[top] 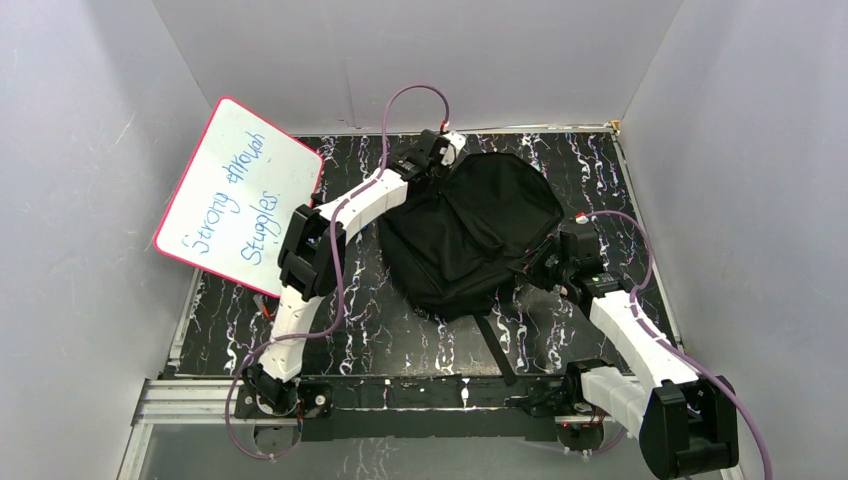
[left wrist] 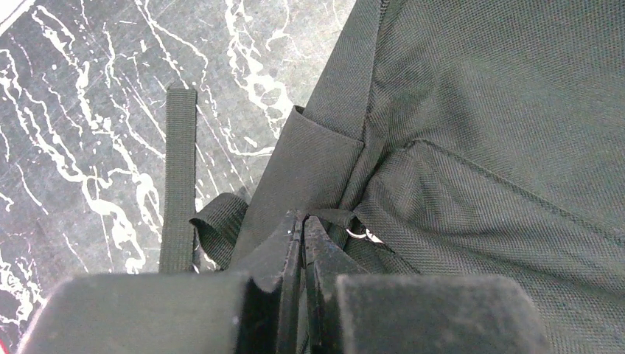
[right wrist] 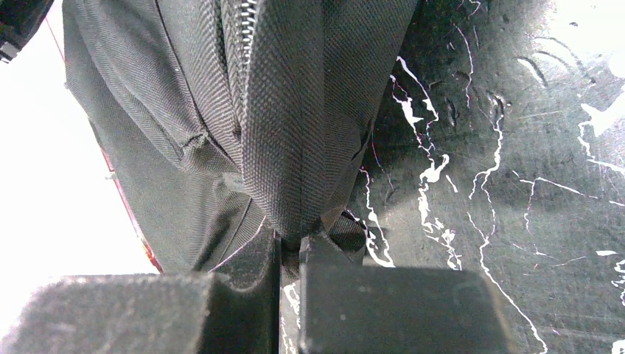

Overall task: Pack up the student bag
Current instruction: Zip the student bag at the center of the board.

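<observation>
The student bag (top: pixel 470 230) lies slumped on the black, white-veined bench (top: pixel 400 340), a little beyond the middle and towards the far wall, with one arm at each side of it. The left arm reaches across to the bag's far left corner. There the left tool (left wrist: pixel 302 232) has its two fingers pressed tight together, tips right against the woven cloth where a pocket seam gathers. A small metal ring (left wrist: pixel 359 234) shows just beside the tips. I cannot tell whether anything thin is caught between the fingers. Near that corner a flat webbing strap (left wrist: pixel 179 177) lies straight along the bench, and a short loop of the same webbing curls next to the bag's edge. On the other side, the right tool (right wrist: pixel 291 247) sits at the bag's near right edge, pinching a raised ridge of the fabric that runs down into the narrow slit between its fingers. A zipper (right wrist: pixel 234 59) runs along the bag just beside that ridge. A long black strap (top: pixel 494 345) trails from the bag's near side towards the front rail between the two arm bases. Against the left wall a red-rimmed whiteboard (top: pixel 235 195) leans at a tilt, with blue handwriting on it that reads "Strong through Struggles".
</observation>
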Motion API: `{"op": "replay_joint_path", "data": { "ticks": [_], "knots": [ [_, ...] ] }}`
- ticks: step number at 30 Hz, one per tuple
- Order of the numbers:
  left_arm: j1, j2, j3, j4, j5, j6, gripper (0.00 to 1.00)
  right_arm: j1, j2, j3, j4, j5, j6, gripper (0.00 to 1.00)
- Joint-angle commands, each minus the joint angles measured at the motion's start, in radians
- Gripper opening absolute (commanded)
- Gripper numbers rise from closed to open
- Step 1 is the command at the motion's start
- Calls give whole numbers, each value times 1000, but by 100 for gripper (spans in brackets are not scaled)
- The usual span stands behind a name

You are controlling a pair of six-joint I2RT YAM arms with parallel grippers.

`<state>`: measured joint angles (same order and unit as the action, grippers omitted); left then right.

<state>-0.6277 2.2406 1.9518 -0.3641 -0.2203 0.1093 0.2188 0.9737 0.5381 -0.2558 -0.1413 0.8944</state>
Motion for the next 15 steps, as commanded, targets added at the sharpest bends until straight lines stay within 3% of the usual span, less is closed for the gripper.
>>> {"op": "replay_joint_path", "data": {
  "ticks": [1, 12, 15],
  "knots": [
    [109, 7, 47, 1, -191, 65, 0, -9, -39, -13, -125, 84, -34, 0],
    [123, -38, -154, -18, -107, -2, 0, -9, -42, -9, -125, 94, -38, 0],
    [123, -73, -177, -20, -64, -23, 0, -9, -67, 9, -122, 86, -57, 15]
  ]
}}
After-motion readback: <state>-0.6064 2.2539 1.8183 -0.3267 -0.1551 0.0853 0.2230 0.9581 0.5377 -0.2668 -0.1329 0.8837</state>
